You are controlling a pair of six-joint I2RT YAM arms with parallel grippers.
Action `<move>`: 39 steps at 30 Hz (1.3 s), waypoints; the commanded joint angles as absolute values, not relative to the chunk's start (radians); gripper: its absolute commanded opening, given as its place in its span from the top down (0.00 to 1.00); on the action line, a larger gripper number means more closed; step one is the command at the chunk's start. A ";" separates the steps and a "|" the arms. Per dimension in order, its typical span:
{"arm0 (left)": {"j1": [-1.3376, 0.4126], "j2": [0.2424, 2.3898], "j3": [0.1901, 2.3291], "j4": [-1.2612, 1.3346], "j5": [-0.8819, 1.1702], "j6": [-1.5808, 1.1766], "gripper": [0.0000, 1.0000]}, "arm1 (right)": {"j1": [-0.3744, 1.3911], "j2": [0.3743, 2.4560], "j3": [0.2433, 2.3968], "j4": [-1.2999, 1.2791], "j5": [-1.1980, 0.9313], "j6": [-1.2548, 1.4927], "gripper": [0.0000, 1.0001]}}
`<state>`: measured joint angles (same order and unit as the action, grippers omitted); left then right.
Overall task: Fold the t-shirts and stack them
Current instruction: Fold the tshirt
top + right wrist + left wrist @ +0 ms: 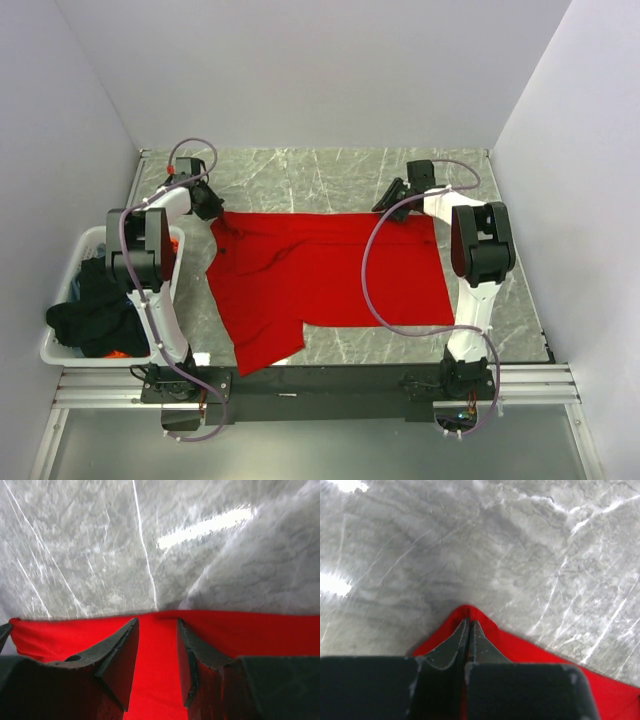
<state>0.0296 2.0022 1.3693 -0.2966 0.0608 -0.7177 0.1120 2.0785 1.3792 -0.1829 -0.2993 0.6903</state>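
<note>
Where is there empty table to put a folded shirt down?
Bare table runs along the far side, between the red shirt and the back wall, and in a strip right of the shirt. Another patch lies along the near edge. The middle is covered; the basket at left is full of black shirts.

Grey marble-pattern desk carried one red t-shirt, spread mostly flat across the middle. Far edge ran roughly straight, left part was wrinkled, and the near-left flap reached the desk's near edge. White slotted basket sat at the desk's left edge; unclear whether on it or beside.
</note>
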 commanded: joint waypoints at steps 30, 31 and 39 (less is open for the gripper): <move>0.009 1.631 1.361 -0.436 0.038 -0.698 0.06 | -0.175 1.467 0.911 -0.172 -0.256 0.695 0.44; 0.005 1.567 1.332 -0.443 0.037 -0.703 0.06 | -0.186 1.453 0.864 -0.143 -0.270 0.704 0.44; -0.044 1.339 1.016 -0.485 0.064 -0.676 0.18 | -0.241 1.396 0.723 -0.005 -0.423 0.721 0.45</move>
